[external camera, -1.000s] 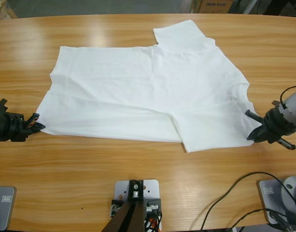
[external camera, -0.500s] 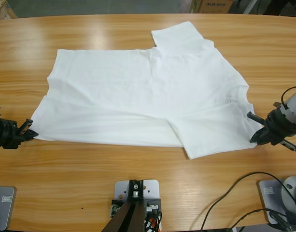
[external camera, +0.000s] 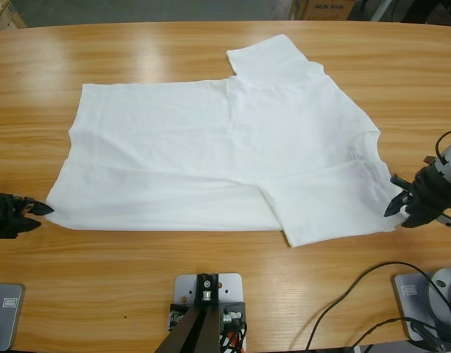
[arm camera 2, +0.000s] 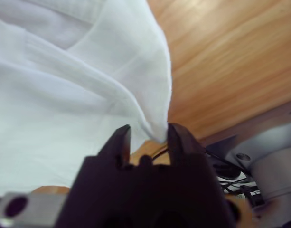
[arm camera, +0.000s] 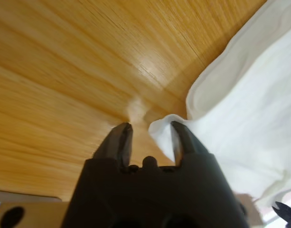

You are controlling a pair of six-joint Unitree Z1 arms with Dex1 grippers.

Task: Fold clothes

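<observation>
So that the white T-shirt (external camera: 218, 154) lies flat on the bench (external camera: 210, 279), the left tool (arm camera: 147, 130) and right tool (arm camera 2: 146, 133) stand open at its ends, cloth edges between them, not pinched.

A plain white T-shirt (external camera: 210, 158) lies spread flat, one sleeve folded onto its body.
</observation>
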